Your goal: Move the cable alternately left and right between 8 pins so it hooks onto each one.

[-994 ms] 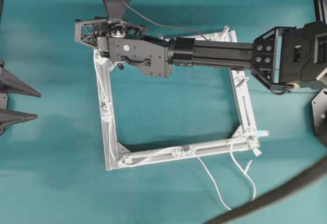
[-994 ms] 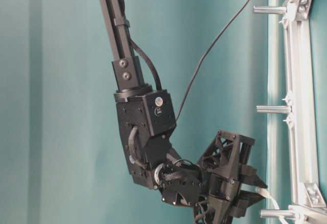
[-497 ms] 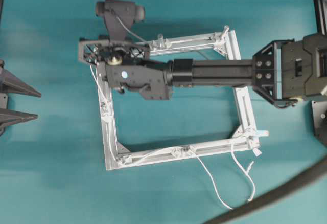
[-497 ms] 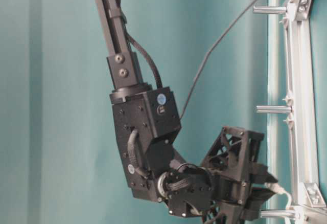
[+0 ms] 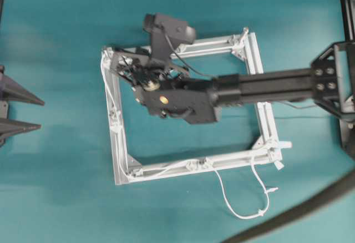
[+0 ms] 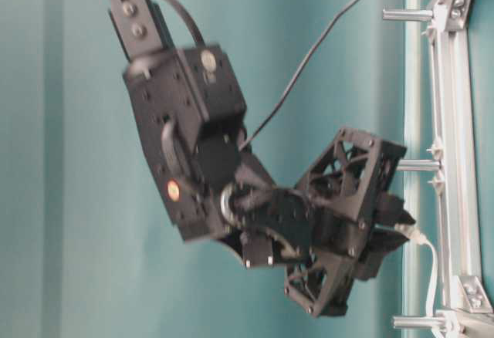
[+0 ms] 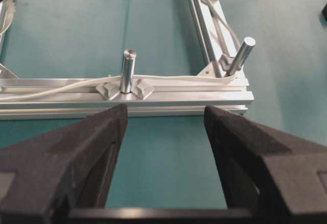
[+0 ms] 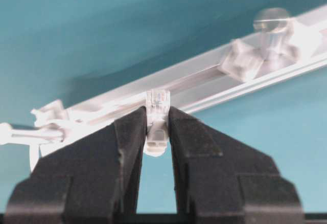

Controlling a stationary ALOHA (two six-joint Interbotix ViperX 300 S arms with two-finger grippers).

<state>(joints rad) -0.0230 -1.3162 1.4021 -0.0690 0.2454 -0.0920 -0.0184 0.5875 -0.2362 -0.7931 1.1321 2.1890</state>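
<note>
1. The right arm (image 5: 260,87) hides the frame's (image 5: 113,143) top-left corner from overhead.
2. Only the right wrist view shows the right gripper (image 8: 156,127) pinching the plug (image 8: 157,112) of the cable (image 5: 166,168).
3. The left gripper (image 7: 162,127) is spread wide, facing a pin (image 7: 127,70).
4. The cable lies along the frame's left and bottom bars; slack loops beyond the bottom edge.

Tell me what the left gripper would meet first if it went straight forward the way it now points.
Probably the near frame bar, or the pin standing on it with the cable passing by. The left gripper is open and empty; depth is unclear.
</note>
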